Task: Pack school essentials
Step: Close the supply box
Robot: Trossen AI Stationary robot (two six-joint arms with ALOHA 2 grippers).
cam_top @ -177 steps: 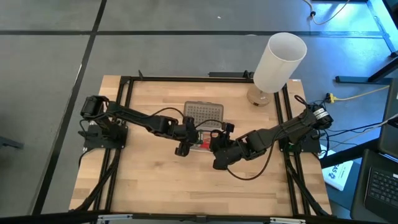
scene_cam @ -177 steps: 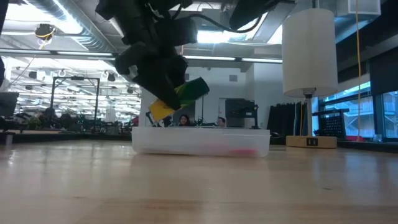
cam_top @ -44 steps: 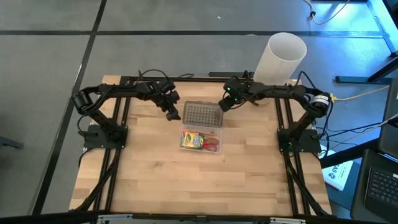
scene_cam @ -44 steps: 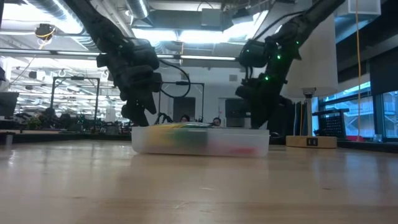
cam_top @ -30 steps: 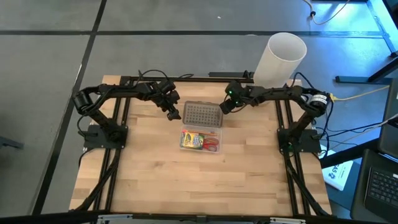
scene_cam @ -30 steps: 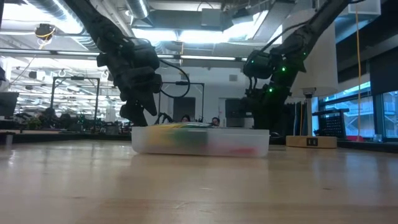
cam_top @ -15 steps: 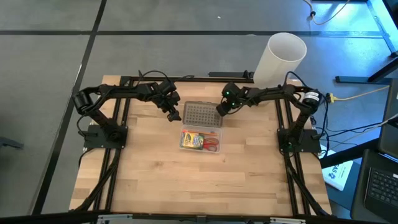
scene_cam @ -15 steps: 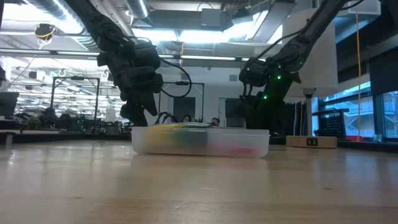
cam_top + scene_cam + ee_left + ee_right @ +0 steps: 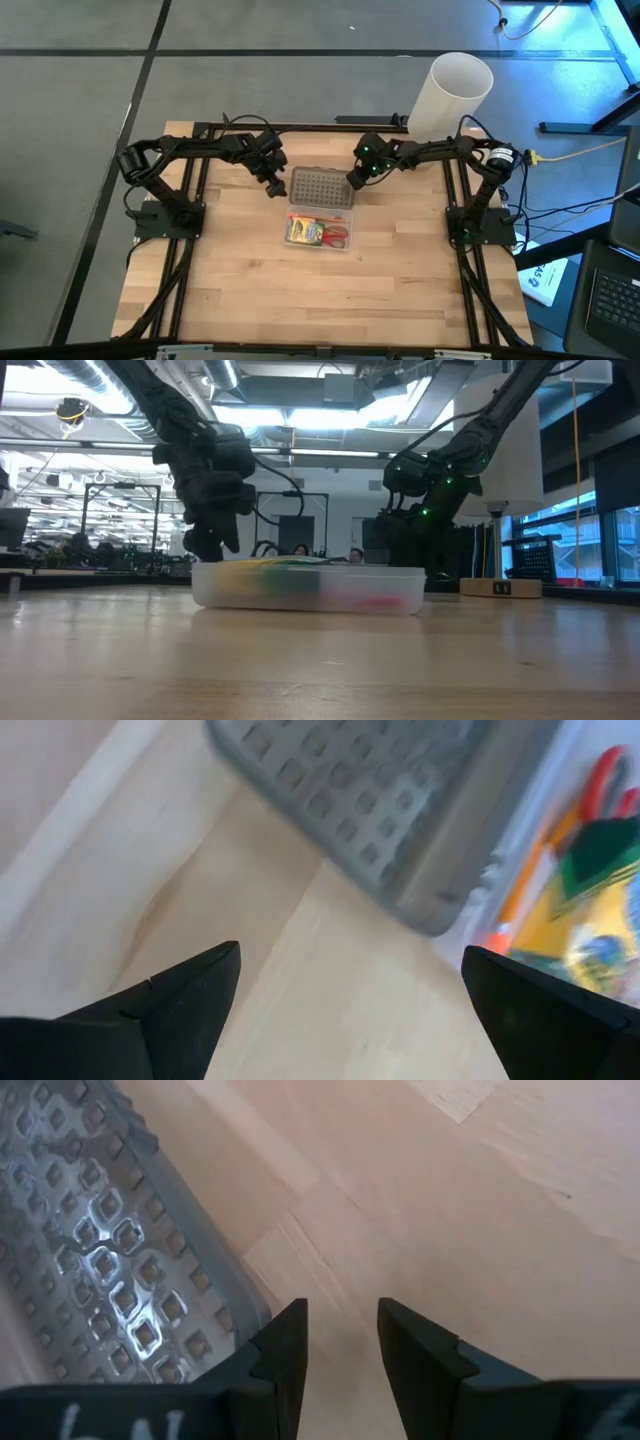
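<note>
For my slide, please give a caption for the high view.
Left gripper and right gripper flank the open grey dimpled lid of the packed clear case.

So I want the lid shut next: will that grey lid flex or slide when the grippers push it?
The lid looks thin but dimple-stiffened, so probably little flex. It joins the clear case along one edge, so likely swings. The light case may slide.

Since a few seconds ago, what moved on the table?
Both arms let the crayon box go into the clear case and drew back to the grey lid: left gripper open, right gripper part open. The case just slid slightly left. The white cylinder stayed.
</note>
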